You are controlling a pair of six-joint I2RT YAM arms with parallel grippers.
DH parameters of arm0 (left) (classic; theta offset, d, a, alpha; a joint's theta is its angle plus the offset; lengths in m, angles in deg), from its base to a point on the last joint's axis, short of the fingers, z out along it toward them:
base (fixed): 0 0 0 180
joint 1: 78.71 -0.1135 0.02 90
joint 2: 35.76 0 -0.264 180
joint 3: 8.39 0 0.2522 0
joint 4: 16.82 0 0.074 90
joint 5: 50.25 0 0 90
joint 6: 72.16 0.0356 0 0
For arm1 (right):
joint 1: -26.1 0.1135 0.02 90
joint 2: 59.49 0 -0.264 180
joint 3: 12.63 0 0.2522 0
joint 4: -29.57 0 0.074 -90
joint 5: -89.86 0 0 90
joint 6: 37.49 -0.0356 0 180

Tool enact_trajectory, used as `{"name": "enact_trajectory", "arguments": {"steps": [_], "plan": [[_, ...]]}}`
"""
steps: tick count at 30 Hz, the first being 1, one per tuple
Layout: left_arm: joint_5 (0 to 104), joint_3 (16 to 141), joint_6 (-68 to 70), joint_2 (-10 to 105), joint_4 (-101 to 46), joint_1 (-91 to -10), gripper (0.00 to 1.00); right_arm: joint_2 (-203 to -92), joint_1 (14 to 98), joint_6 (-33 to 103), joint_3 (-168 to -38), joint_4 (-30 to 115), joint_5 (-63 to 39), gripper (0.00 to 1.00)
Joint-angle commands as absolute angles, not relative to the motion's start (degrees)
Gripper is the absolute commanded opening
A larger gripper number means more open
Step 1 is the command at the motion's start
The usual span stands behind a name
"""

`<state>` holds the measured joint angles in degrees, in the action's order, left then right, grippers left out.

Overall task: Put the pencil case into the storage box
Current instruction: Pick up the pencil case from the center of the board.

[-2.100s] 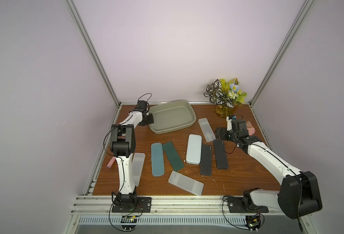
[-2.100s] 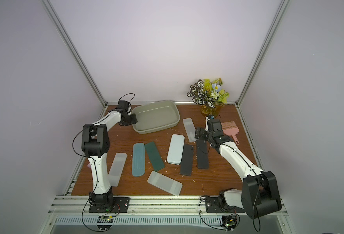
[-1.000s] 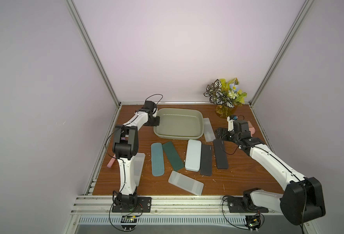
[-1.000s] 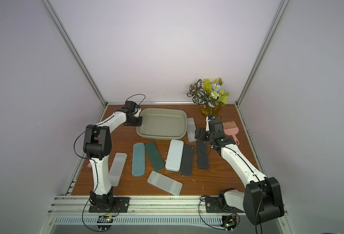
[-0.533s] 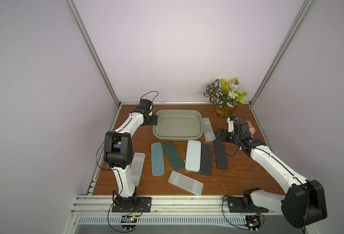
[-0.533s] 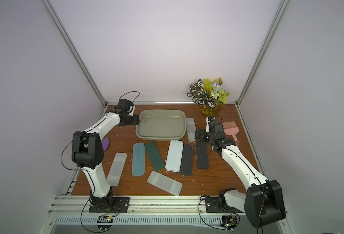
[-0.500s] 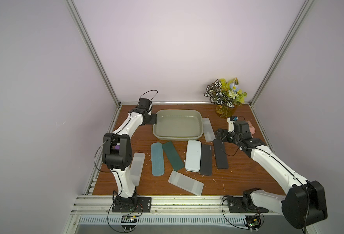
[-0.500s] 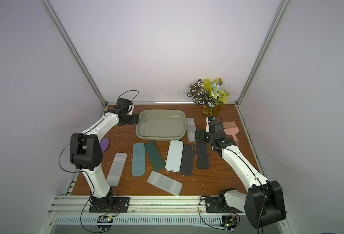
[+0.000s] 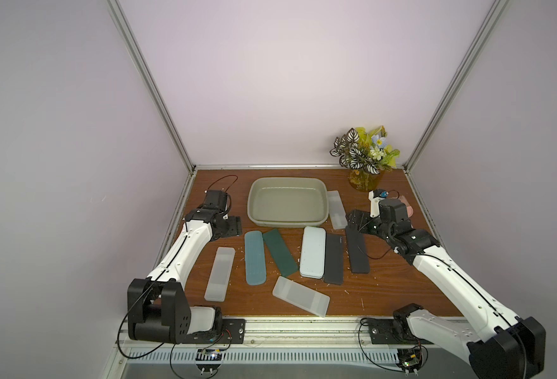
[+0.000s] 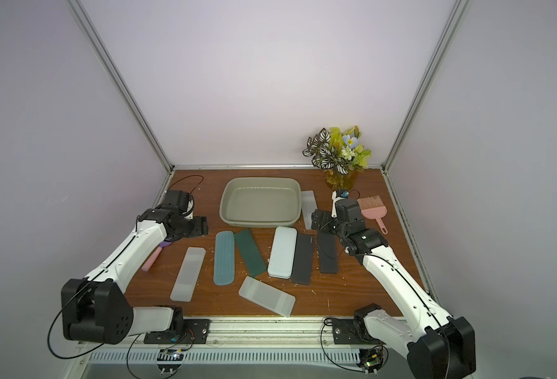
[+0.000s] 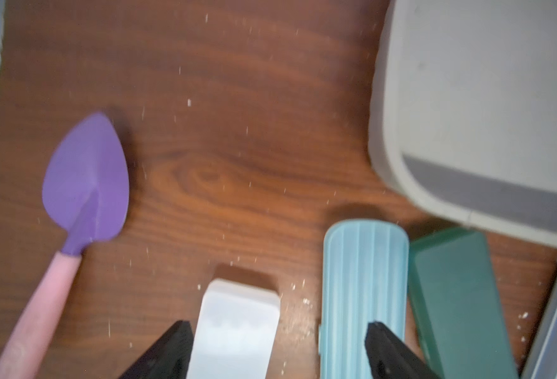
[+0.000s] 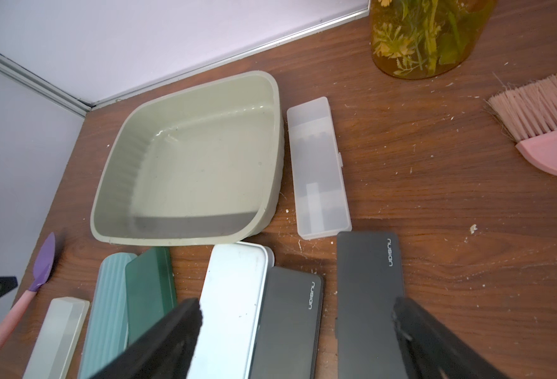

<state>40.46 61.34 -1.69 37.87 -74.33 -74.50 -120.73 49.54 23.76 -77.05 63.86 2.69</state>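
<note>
Two grippers, neither holding anything. Left gripper [image 11: 278,354]: jaws spread wide and empty, poised over the end of a translucent white case [image 11: 237,328], a ribbed light-blue case [image 11: 364,295] just beside. Right gripper [image 12: 298,328]: jaws equally wide, empty, hovering above a pale lidded case [image 12: 234,302] and the black case [image 12: 290,325] lying against it.

All pencil cases flat on the wooden table [image 9: 385,288], most packed side by side in a row in front of the storage box [image 9: 287,203]. None inside, box bare at back-centre.

Probably light, stiff and smooth: hard shells, apt to slip between pads and skate on the wood rather than bend. Best taken across the narrow width near mid-length, to stay level; far too long to span endwise. Little finger room between close neighbours in the row, so easier with a case lying alone, such as the translucent one under the left jaws.

Against two seconds back: box no longer skewed with the left jaws shut on its left rim. Now squared, shifted rightward, up against a frosted case [image 9: 336,210] formerly apart from it. Left gripper since let go, drawn back toward the near-left, well apart from the box. Right gripper nearly unmoved.
</note>
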Motion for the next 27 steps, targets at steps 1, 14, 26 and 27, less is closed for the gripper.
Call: {"name": "enact_trajectory", "arguments": {"steps": [1, 14, 26, 27], "plan": [[39.9, 57.7, -4.8, 34.3, -78.2, -75.1, 0.88, -120.0, 52.0, 21.1, -78.3, 64.8, 5.3, 0.98], [39.2, 53.8, -6.5, 36.4, -80.6, -75.6, 0.99, -117.7, 55.4, 16.9, -71.2, 59.7, 1.2, 0.98], [36.9, 54.0, -7.3, 42.7, -81.0, -77.3, 0.99, -115.9, 55.5, 17.5, -69.8, 60.0, -0.1, 0.99], [36.9, 53.9, -7.3, 43.2, -81.0, -77.3, 0.99, -116.0, 55.6, 17.6, -69.7, 60.1, -0.2, 0.99]]}}
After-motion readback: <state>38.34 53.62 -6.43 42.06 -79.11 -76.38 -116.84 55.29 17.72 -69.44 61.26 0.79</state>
